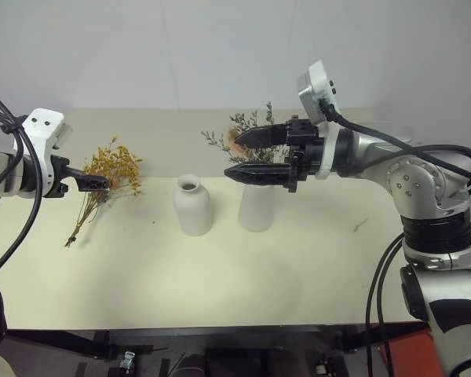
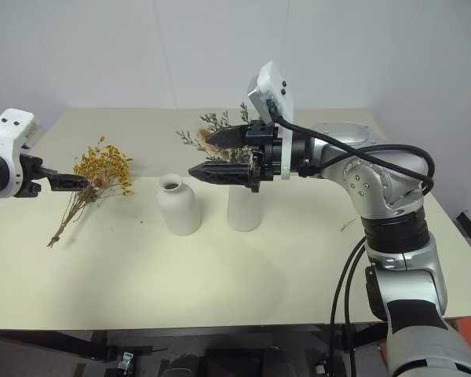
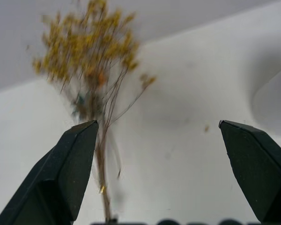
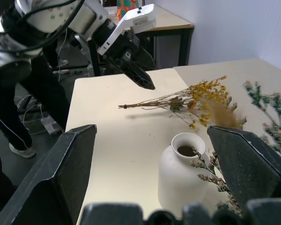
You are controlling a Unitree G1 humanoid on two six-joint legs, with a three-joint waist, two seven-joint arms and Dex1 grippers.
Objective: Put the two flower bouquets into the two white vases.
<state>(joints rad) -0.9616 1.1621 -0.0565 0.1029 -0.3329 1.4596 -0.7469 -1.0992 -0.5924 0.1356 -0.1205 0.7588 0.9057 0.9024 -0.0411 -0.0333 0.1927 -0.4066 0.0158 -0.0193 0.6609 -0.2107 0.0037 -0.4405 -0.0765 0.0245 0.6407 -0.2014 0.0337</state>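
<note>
The yellow-orange bouquet point(image 1: 110, 174) lies flat on the table, its thin brown stems trailing toward the front left. My left gripper point(image 1: 102, 184) hovers open over its stems just below the blooms, and in the left wrist view the stems point(image 3: 103, 154) run beside one finger point(image 3: 70, 168), not clamped. The bottle-shaped white vase point(image 1: 192, 206) stands empty mid-table. Beside it stands the cylinder vase point(image 1: 257, 208), with the grey-green sprig bouquet point(image 1: 239, 135) rising above its mouth, apparently standing in it. My right gripper point(image 1: 232, 155) points left, open, level with those sprigs and holding nothing.
The cream table point(image 1: 220, 283) has its front edge close to me and a white wall behind. A small fleck point(image 1: 359, 225) lies at the right. In the right wrist view a person's legs point(image 4: 9, 117) and another table point(image 4: 173, 21) stand beyond the table's left end.
</note>
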